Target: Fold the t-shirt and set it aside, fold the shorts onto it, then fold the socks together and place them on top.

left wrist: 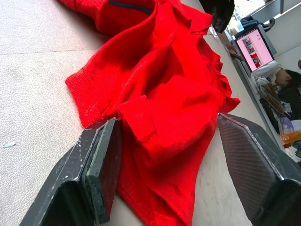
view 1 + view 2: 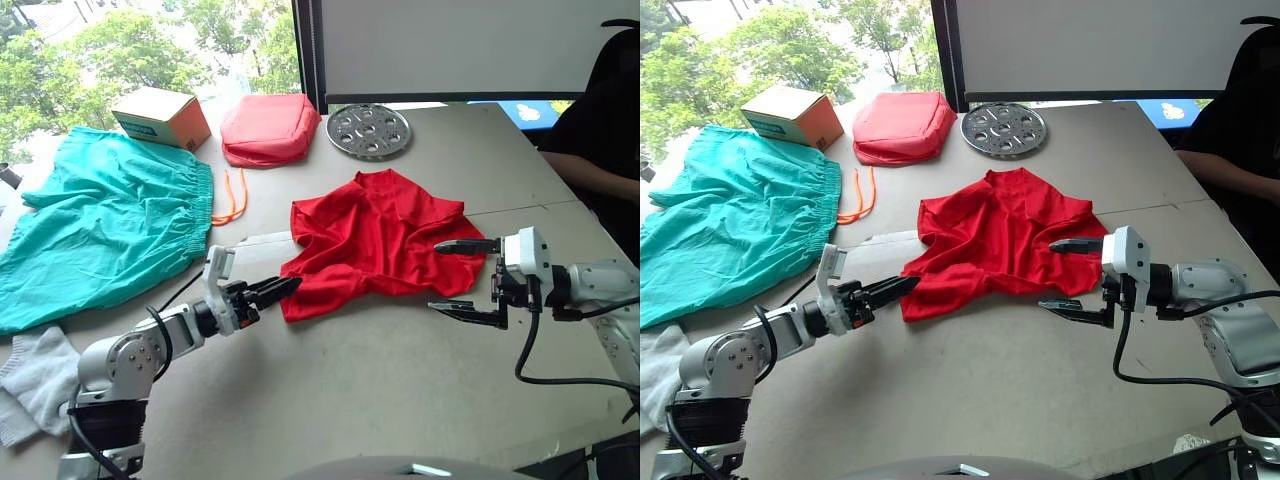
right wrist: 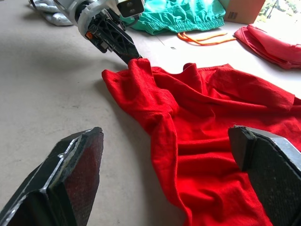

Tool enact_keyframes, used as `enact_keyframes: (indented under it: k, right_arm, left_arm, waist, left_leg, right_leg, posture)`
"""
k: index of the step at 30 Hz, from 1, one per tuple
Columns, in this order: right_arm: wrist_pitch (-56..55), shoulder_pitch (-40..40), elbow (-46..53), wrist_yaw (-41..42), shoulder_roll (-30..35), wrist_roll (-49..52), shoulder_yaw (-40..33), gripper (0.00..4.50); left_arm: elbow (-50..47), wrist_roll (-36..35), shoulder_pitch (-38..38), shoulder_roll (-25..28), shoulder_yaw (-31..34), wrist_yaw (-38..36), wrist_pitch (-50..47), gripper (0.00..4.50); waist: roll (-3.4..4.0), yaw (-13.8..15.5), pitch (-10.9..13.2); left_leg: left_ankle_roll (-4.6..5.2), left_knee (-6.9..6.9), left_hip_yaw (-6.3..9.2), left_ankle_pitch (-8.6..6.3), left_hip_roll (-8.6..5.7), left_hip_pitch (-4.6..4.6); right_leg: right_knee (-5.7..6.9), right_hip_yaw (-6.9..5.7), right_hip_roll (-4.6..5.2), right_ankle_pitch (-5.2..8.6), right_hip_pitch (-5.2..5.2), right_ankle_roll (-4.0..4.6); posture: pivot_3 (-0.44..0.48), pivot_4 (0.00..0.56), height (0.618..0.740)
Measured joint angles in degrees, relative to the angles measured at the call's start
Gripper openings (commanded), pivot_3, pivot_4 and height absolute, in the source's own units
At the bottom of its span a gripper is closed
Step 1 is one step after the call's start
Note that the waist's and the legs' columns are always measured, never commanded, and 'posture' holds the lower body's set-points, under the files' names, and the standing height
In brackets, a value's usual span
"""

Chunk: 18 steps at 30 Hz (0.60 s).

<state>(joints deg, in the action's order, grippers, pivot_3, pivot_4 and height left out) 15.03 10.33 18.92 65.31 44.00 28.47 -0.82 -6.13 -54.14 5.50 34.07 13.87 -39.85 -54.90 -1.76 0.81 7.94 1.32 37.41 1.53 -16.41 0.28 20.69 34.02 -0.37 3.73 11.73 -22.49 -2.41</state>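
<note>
Clearly, the crumpled t-shirt [image 2: 375,235] lay mid-table with both grippers spread wide at its near corners, left gripper [image 2: 268,293] and right gripper [image 2: 468,279], needing firm, even pinches before lifting.

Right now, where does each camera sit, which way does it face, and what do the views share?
Left and right eye views: on the head, looking forward and down over both arms at the table, t-shirt and shorts.
Left wrist view: looks along the open left gripper, its fingers either side of the shirt's near corner.
Right wrist view: looks along the open right gripper across the shirt.
Shared: the shirt in all; the right wrist view also catches the left gripper.
</note>
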Motion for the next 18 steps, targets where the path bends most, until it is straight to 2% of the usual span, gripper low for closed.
enact_keyframes:
  k: [2,3,5,6,18]
  right_arm:
    - [0.08,0.0,0.01,0.0,0.07,0.0,0.0,4.5]
    - [0.09,0.0,0.01,0.0,0.08,0.0,0.0,4.5]
    - [0.26,0.04,0.0,-0.04,0.1,-0.07,0.0,4.5]
    - [0.39,0.06,0.0,-0.06,0.14,-0.1,0.0,4.5]
    - [0.05,3.21,-6.85,-1.96,0.36,-4.57,0.25,4.5]
  left_arm:
    - [0.0,0.37,0.0,-0.13,-0.3,-0.56,0.45,1.47]
    - [0.0,0.45,-0.01,-0.2,-0.35,-0.65,0.5,1.22]
    - [-0.05,0.57,-0.01,-0.94,-0.38,-1.17,0.89,0.2]
    - [-0.05,0.57,-0.02,-1.11,-0.38,-1.21,1.02,0.06]
    - [-4.69,2.51,-2.77,-0.93,1.37,-5.53,9.03,0.06]
  waist:
    - [0.01,0.0,0.0]
    - [0.01,0.0,0.0]
    - [0.0,0.01,0.0]
    - [0.0,0.01,0.0]
    - [0.02,0.03,0.01]
  left_leg:
    - [0.0,0.0,0.01,0.0,0.0,0.0]
    - [0.0,0.0,0.01,0.0,0.0,0.0]
    - [0.0,0.0,0.0,0.0,0.0,0.01]
    - [0.0,0.0,0.01,0.0,0.0,0.01]
    - [0.0,0.0,-0.04,0.0,-0.01,0.01]
  right_leg:
    - [0.0,0.0,0.0,0.0,0.0,0.0]
    - [0.0,0.0,0.0,0.0,0.0,0.0]
    - [0.0,0.0,0.01,0.0,0.0,0.0]
    - [0.0,0.0,0.01,0.0,0.0,0.0]
    - [-0.01,0.01,0.07,0.0,0.0,0.01]
  posture:
    - [0.0,0.15,0.74]
    - [0.0,0.15,0.74]
    - [0.0,0.15,0.74]
    - [0.0,0.15,0.74]
    - [0.0,0.15,0.74]
